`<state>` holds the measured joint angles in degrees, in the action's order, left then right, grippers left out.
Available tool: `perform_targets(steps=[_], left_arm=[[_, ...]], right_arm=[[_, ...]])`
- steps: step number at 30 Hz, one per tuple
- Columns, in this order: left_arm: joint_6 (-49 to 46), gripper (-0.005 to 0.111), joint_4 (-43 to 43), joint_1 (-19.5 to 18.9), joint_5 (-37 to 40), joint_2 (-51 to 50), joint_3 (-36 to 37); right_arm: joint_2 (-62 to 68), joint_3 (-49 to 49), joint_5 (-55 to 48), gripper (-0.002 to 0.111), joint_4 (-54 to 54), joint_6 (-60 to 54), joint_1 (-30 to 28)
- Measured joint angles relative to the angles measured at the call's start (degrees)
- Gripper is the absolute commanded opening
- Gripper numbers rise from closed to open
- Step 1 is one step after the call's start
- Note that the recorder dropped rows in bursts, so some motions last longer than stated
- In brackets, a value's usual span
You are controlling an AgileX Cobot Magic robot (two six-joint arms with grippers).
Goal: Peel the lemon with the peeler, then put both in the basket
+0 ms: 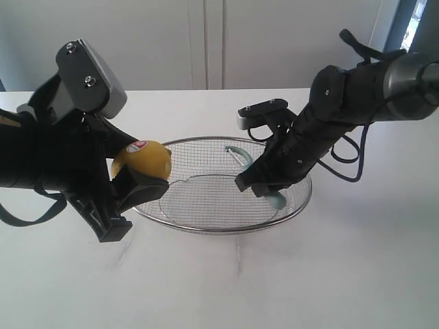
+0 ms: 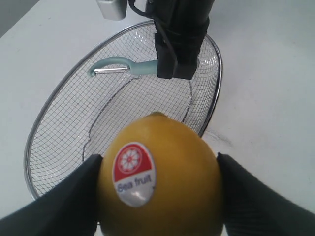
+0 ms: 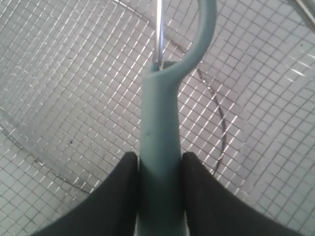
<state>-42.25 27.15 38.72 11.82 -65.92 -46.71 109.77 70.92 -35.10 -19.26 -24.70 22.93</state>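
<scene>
Your left claw (image 2: 160,209) is clamped on the lemon (image 2: 162,162), one finger on each side, jaws fairly wide around the fruit. The lemon hangs just over the basket's (image 1: 206,229) left rim, off the counter (image 1: 274,288). Its red-and-white sticker (image 2: 133,172) reads "Sea fruit" and faces the left wrist camera.

Your right claw (image 3: 160,196) is narrow, pinched on the pale teal handle of the peeler (image 3: 160,123). The peeler sits inside the basket's right half. Its curved head and metal blade point toward the basket's far rim, and the handle end pokes out below the claw near the basket's right rim. You cannot tell whether the peeler touches the mesh or hangs just above it.

In the way: the right arm (image 1: 329,116) leans in over the basket's right half and covers that side. Its black cable (image 1: 350,164) loops just outside the right rim. The left arm's bulk (image 1: 62,157) sits outside the basket's left rim, with the lower finger right at the rim. Lemon and peeler are apart, with the basket's middle mesh between them. The basket rests flat on the white counter, and a pale wall (image 1: 206,41) stands behind it.
</scene>
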Motion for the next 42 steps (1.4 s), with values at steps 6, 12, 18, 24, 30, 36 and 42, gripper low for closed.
perform_targets(steps=[6, 12, 18, 24, 30, 36, 42], left_arm=[[0.0, 0.0, 0.0, 0.0, 0.0, 0.0, 0.0], [0.0, 0.0, 0.0, 0.0, 0.0, 0.0, 0.0], [0.0, 0.0, 0.0, 0.0, 0.0, 0.0, 0.0], [0.0, 0.0, 0.0, 0.0, 0.0, 0.0, 0.0], [0.0, 0.0, 0.0, 0.0, 0.0, 0.0, 0.0], [0.0, 0.0, 0.0, 0.0, 0.0, 0.0, 0.0], [0.0, 0.0, 0.0, 0.0, 0.0, 0.0, 0.0]], right_arm=[[0.8, 0.0, 0.2, 0.005, -0.1, -2.9, 2.0], [0.8, 0.0, 0.8, 0.031, -0.1, -3.4, 2.2], [0.8, 0.0, 1.1, 0.057, -0.1, -3.4, 2.2], [0.1, 0.2, 1.2, 0.065, -0.1, -3.4, 2.2], [-6.3, 0.2, 1.2, 0.065, -0.1, -3.4, 2.2], [-16.2, 0.2, -0.5, 0.065, -0.1, -3.4, 2.2], [-24.6, 0.3, -8.7, 0.048, -0.1, -1.4, 2.2]])
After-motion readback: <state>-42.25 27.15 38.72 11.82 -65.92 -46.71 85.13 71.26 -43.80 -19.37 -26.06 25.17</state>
